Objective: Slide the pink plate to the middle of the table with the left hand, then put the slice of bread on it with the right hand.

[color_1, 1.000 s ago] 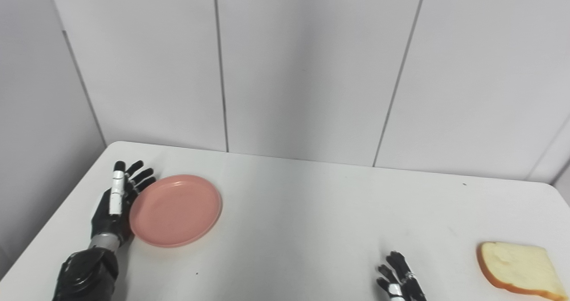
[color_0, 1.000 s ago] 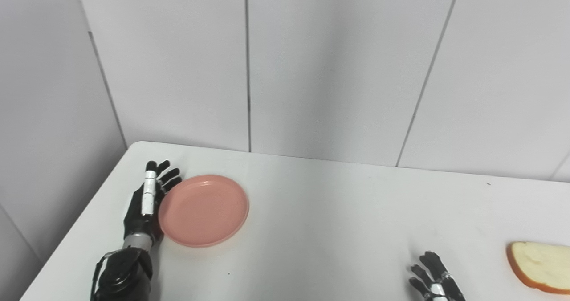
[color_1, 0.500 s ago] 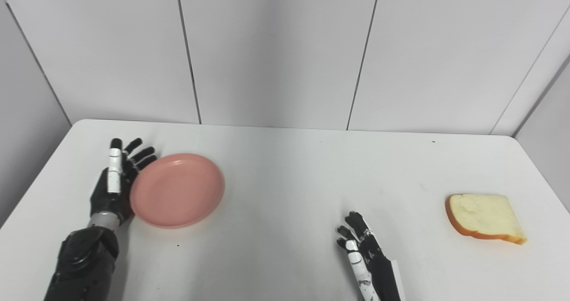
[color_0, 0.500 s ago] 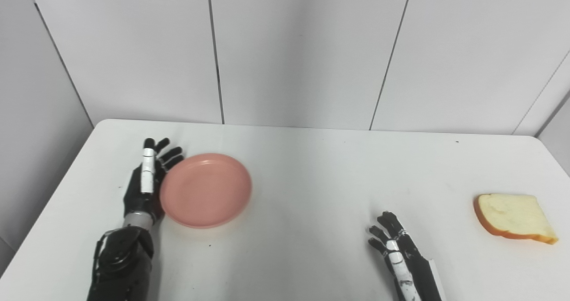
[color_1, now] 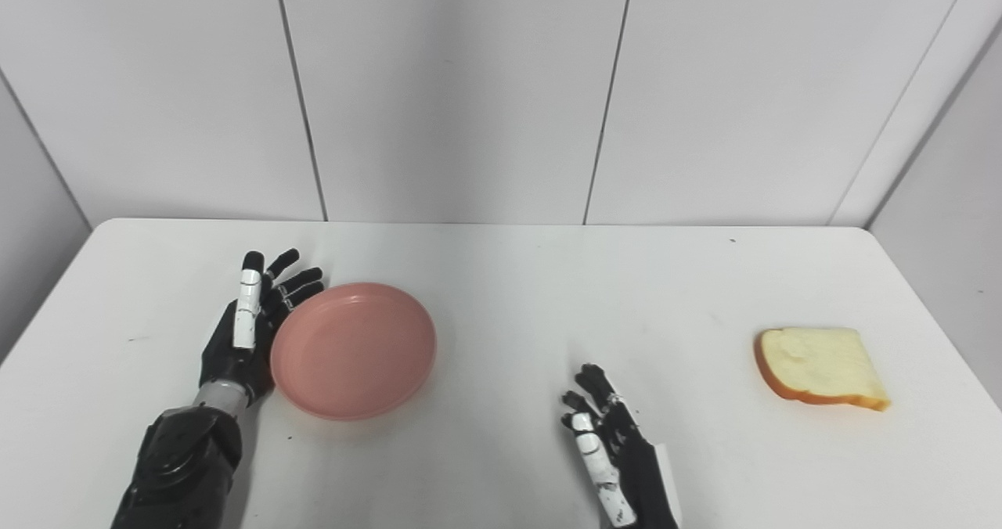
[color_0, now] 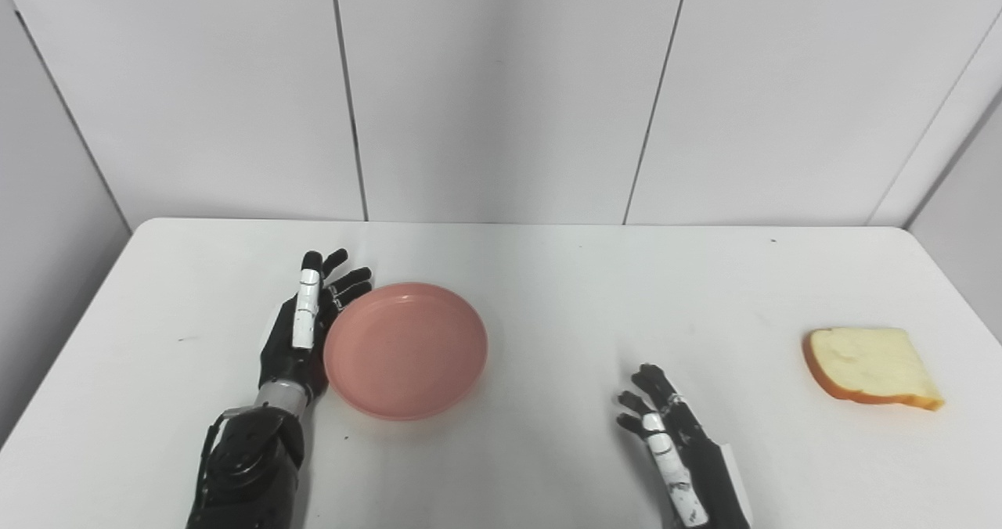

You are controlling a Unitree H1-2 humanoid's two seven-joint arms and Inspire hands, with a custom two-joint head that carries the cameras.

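Observation:
The pink plate (color_0: pixel 405 349) lies flat on the white table (color_0: pixel 548 294), left of centre. My left hand (color_0: pixel 301 329) stands edge-on against the plate's left rim, open, its fingers stretched toward the wall. A slice of bread (color_0: pixel 867 365) with a brown crust rests near the table's right edge. My right hand (color_0: pixel 669 435) lies open near the front edge, right of centre, well apart from the bread and holding nothing.
Grey wall panels (color_0: pixel 501 91) close off the back of the table. The table's left edge (color_0: pixel 70 333) and right edge (color_0: pixel 959 294) are both in view. No other objects stand on the table.
The camera has swung right and tilted down, bringing more of the table into view. Over the last half second the left hand and plate have slid a little to the right.

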